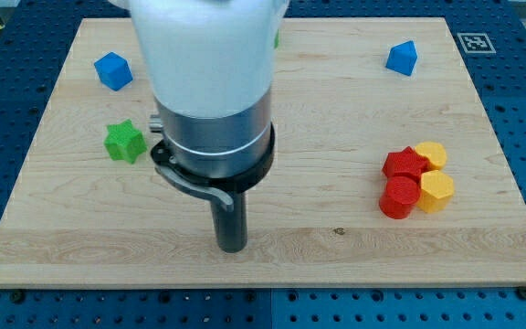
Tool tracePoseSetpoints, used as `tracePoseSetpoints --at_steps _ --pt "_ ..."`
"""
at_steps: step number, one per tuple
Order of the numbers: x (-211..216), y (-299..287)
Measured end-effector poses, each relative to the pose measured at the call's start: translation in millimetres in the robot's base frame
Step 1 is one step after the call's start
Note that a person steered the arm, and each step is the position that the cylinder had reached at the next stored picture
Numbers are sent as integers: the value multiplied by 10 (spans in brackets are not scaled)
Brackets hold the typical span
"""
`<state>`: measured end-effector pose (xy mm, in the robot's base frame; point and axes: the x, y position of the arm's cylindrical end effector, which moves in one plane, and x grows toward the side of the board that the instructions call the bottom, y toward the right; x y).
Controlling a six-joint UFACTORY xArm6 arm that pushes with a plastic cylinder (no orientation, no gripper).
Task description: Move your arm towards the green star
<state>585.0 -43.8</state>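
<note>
The green star point(124, 141) lies on the wooden board point(336, 137) at the view's left, a little above the middle height. My tip point(232, 247) rests on the board near the view's bottom centre, to the right of and below the star, well apart from it. The arm's white and grey body above the rod hides the board's upper centre.
A blue cube point(113, 70) lies at the upper left and a blue block point(403, 58) at the upper right. Two red blocks point(400, 183) and two yellow blocks point(434, 178) cluster at the right. A sliver of green point(277, 38) shows beside the arm's body.
</note>
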Motion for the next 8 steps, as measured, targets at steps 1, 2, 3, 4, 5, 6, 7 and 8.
tracePoseSetpoints --at_steps 1,2,3,4,5,6,7,8 --pt "0 -105" --pt "0 -214" --pt "-8 -273" --pt "-20 -365" --pt "-20 -512" --pt "-20 -649" --pt "-21 -786" --pt "-21 -917"
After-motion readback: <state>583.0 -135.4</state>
